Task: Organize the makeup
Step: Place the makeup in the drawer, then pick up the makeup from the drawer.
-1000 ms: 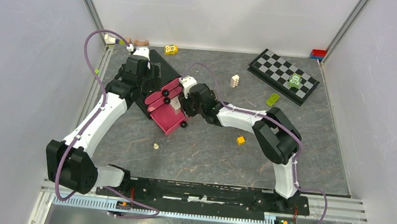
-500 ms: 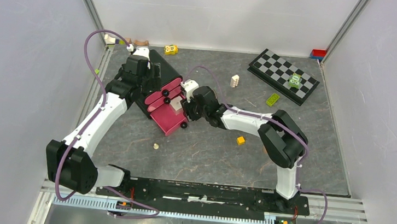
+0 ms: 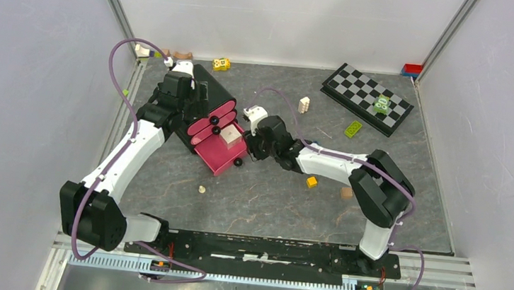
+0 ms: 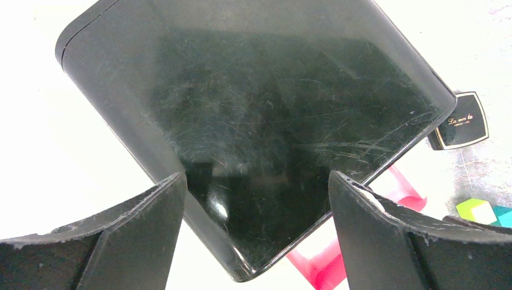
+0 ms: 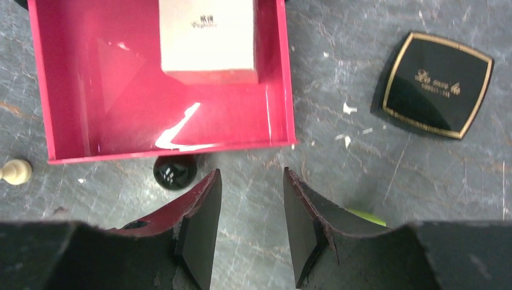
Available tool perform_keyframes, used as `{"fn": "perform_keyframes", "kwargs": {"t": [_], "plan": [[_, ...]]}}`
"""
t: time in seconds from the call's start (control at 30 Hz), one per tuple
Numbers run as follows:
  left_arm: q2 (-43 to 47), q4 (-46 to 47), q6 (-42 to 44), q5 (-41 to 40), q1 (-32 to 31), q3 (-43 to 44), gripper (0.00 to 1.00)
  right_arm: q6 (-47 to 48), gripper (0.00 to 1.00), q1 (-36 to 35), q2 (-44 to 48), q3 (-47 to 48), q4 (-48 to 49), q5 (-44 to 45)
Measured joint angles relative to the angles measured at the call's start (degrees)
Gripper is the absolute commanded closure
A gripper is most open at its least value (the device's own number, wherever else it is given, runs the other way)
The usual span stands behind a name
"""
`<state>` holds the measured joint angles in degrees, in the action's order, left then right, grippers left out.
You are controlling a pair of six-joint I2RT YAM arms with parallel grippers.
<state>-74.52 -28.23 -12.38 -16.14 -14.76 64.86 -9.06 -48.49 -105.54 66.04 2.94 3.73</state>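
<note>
Currently R tool (image 5: 250, 174) half-open, empty; L tool (image 4: 256, 176) wide astride 1 black case (image 4: 241, 90) (grip unclear); 1 compact (image 5: 435, 84) nearby.

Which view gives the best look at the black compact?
The right wrist view: the compact lies whole on the table, with its gold border and lettering sharp. The left wrist view shows it only small, at the right edge beside the black case. In the top view I cannot make it out.
</note>
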Motion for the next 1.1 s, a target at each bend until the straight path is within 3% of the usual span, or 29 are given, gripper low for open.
{"fn": "perform_keyframes", "kwargs": {"t": [0.23, 0.6, 0.73, 0.97, 1.1], "plan": [[-0.02, 0.02, 0.0, 0.02, 0.0, 0.0, 0.08, -4.63, 0.26, 0.0, 5.25, -9.73, 4.9, -2.34], [-0.09, 0.11, 0.0, 0.04, 0.0, 0.0, 0.08, -6.34, 0.24, -0.07, 5.73, -14.43, 11.63, -9.38], [-0.09, 0.11, 0.0, 0.04, 0.0, 0.0, 0.08, -6.32, 0.19, -0.15, 5.73, -14.4, 12.9, -9.49], [-0.11, 0.11, 0.0, 0.07, 0.0, 0.0, 0.08, -1.51, 0.02, -0.15, 4.31, -5.81, 8.96, -7.52], [-0.11, 0.13, 0.0, 0.07, 0.0, 0.0, 0.08, 3.1, 0.02, -0.15, 1.62, 1.18, 9.01, -6.36]]}}
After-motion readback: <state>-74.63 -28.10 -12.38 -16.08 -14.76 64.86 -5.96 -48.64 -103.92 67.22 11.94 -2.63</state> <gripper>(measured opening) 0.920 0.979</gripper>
